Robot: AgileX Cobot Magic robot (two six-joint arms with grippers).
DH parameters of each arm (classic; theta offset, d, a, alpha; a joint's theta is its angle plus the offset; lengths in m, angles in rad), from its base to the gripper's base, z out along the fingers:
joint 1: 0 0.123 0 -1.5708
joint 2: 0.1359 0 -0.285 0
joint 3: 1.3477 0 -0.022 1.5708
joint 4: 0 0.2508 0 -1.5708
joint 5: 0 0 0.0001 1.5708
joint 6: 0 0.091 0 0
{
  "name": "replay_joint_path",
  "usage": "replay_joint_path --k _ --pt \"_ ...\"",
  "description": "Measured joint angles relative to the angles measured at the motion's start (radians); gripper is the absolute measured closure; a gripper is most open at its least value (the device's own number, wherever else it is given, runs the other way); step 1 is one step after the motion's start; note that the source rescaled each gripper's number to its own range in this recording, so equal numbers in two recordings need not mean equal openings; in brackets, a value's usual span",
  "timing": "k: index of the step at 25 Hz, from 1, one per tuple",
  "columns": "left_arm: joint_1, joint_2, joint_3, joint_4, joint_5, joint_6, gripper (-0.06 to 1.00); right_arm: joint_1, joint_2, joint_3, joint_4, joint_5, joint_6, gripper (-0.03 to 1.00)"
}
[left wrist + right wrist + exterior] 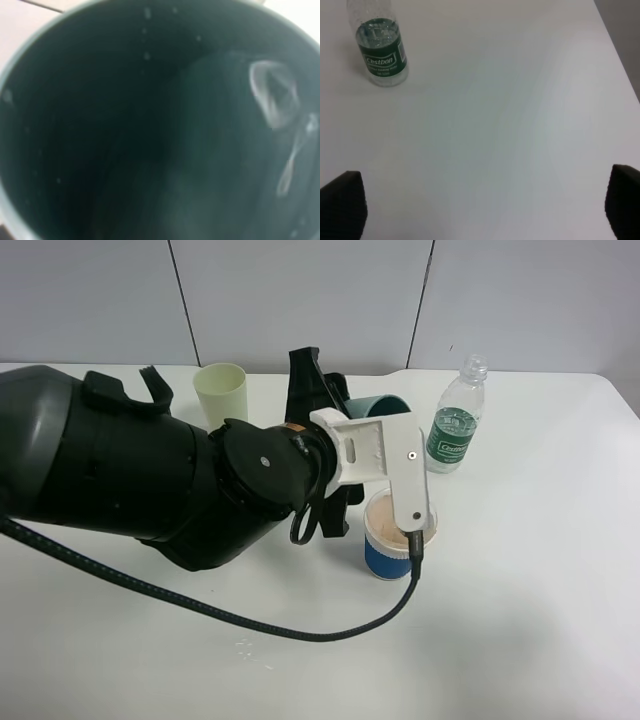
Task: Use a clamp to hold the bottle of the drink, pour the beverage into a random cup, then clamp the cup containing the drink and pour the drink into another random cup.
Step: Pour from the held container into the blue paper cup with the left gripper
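Observation:
The pale teal cup containing the drink (383, 406) is lifted and tipped on its side above and behind the blue-sleeved cup (385, 558). My left gripper (338, 398) is shut on it. The left wrist view is filled by this cup's dark green inside (125, 130), with droplets and a glint of liquid on its wall. A white bracket on the arm hides part of the blue-sleeved cup's rim. The clear bottle (458, 422) with its green label (381, 59) stands upright to the right. My right gripper (482, 205) hangs open over bare table, away from the bottle.
A taller pale yellow-green cup (222, 392) stands at the back left. The bulky black left arm and its cable (250, 625) cover much of the white table (530, 600). A few drops lie on the table near the front.

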Motion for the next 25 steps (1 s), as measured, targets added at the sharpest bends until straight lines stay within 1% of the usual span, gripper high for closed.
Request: replay_joint_path --k 9,18,25 --pt "0.000 0.000 0.000 0.011 -0.027 0.047 0.92 0.000 0.000 0.000 0.000 0.000 0.000 -0.03" --pt "0.000 0.000 0.000 0.013 -0.028 0.051 0.92 0.000 0.000 0.000 0.000 0.000 0.000 -0.03" --pt "0.000 0.000 0.000 0.047 -0.052 0.055 0.92 0.000 0.000 0.000 0.000 0.000 0.000 -0.03"
